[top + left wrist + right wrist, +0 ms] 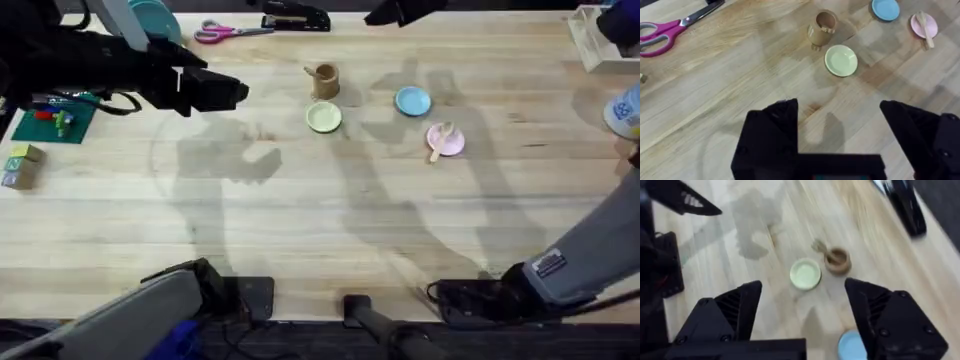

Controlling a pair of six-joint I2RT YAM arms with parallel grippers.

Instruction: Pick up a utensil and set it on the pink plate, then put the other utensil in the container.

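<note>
- Where the worktop nears its far edge, the brown cylindrical cup stands upright, with the wooden fork leaning inside it and its end showing above the rim.
- Just on the near side of the cup lies the pale yellow-green plate, close to the cup, though I cannot tell whether they touch.
- Toward the right edge from those sits the light blue plate, and nearer and further right of it the pink plate.
- On the pink plate rests the wooden spoon, laid slantwise with its handle reaching out over the plate's near rim.
- Hanging above the far left part of the worktop, the left gripper has its black fingers spread wide apart with nothing between them.
- High over the plates, the right gripper likewise has its fingers wide apart and holds nothing.
- Pink-handled scissors lie at the far edge, left of the cup.
- Coloured blocks sit by the left edge.
</note>
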